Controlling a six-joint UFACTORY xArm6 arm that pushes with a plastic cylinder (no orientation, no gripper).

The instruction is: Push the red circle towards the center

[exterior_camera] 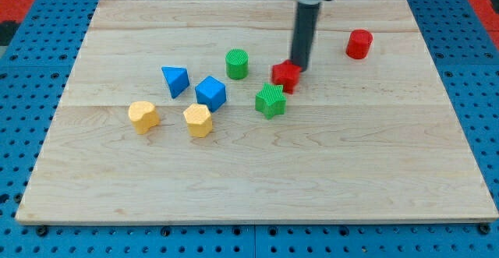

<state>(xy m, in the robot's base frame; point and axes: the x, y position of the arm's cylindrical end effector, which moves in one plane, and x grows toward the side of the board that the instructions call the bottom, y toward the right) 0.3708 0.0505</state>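
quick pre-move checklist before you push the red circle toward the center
1. Red circle in view, near the view's top right: ok.
2. My tip at the red circle: not ok; it sits well to its left, at the other red block.
3. Tip on the circle's far side from the center: not ok.
4. Stretch of wooden board just left of the circle free: ok.
5. Center free to receive it: not ok; green star-shaped block and the other red block crowd there.
6. Whether the tip touches the other red block: cannot tell.
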